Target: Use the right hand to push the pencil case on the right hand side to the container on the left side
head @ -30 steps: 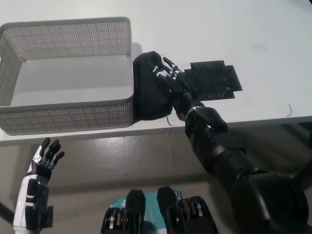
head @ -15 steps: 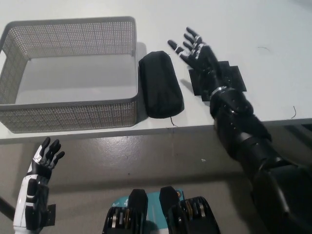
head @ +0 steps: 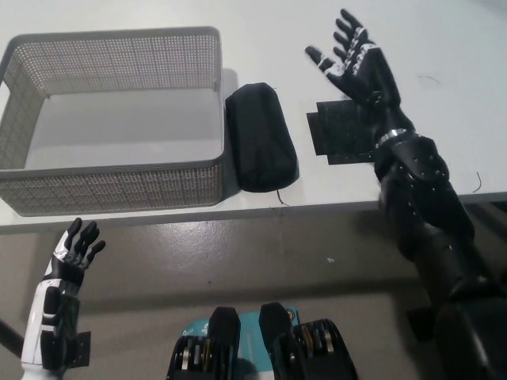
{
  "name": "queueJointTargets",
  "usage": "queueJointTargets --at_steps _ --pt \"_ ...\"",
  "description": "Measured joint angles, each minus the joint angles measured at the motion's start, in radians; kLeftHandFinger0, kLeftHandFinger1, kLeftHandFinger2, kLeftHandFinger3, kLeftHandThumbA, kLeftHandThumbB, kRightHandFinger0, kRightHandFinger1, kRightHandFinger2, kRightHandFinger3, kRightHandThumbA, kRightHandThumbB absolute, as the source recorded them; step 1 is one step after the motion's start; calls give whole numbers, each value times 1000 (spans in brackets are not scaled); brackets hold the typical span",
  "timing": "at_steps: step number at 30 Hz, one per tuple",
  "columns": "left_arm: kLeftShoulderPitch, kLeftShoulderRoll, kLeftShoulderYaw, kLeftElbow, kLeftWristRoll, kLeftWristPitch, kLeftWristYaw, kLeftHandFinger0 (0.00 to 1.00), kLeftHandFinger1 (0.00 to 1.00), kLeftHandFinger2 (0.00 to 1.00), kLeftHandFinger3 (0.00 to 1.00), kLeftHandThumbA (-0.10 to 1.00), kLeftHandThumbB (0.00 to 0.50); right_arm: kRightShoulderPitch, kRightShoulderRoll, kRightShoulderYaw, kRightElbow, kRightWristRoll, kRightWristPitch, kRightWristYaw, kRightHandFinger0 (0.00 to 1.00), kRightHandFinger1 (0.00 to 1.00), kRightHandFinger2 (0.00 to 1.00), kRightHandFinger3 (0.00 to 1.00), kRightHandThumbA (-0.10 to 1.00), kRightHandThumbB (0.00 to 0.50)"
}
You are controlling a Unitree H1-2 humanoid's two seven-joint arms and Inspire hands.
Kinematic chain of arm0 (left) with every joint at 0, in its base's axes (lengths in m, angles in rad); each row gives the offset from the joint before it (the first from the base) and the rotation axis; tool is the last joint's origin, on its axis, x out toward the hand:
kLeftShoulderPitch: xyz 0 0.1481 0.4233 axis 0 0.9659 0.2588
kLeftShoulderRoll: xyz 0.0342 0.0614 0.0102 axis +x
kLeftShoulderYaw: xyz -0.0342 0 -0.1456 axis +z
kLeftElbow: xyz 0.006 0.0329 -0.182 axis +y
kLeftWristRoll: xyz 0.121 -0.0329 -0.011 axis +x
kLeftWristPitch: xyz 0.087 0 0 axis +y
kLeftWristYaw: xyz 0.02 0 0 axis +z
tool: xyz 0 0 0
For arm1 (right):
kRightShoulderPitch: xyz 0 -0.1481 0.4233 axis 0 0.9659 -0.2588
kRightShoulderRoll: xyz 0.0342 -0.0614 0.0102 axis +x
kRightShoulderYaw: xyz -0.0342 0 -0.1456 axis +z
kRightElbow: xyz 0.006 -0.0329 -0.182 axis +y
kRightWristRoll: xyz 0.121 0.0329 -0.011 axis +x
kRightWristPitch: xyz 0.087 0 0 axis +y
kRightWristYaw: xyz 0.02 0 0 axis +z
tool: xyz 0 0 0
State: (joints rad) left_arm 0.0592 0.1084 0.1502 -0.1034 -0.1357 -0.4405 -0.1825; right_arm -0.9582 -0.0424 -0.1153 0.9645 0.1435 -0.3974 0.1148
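Head view, right hand [head: 356, 63] lifted farther off pencil case [head: 260, 147] (fingers spread, empty), case unmoved beside container [head: 111, 186]

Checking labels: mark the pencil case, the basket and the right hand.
pencil case [head: 261, 148], head view, middle of its black top.
basket [head: 119, 188], head view, near mesh wall.
right hand [head: 358, 66], head view, open palm.

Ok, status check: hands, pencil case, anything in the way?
Right hand open, raised clear of pencil case. Left hand open, resting below table edge. Case lies against container outer right wall, not inside. Nothing blocking.
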Motion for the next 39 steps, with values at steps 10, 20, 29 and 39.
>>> queueJointTargets --at_steps 10,20,29,39 --pt "0 0 1 5 0 1 0 1000 1000 1000 1000 1000 356 287 1 3 -396 2 44 1 1000 1000 1000 1000 1000 427" --pt "-9 0 0 5 0 1 0 1000 1000 1000 1000 1000 352 544 -9 3 -744 6 78 3 1000 1000 1000 1000 1000 379" --pt "-25 12 1 5 -2 1 0 1000 1000 1000 1000 1000 370 807 -66 21 -1088 25 85 28 1000 1000 1000 1000 1000 338" --pt "-31 16 -5 5 -3 0 1 1000 1000 1000 1000 1000 362 944 -92 62 -1120 20 82 48 1000 1000 1000 1000 1000 318"
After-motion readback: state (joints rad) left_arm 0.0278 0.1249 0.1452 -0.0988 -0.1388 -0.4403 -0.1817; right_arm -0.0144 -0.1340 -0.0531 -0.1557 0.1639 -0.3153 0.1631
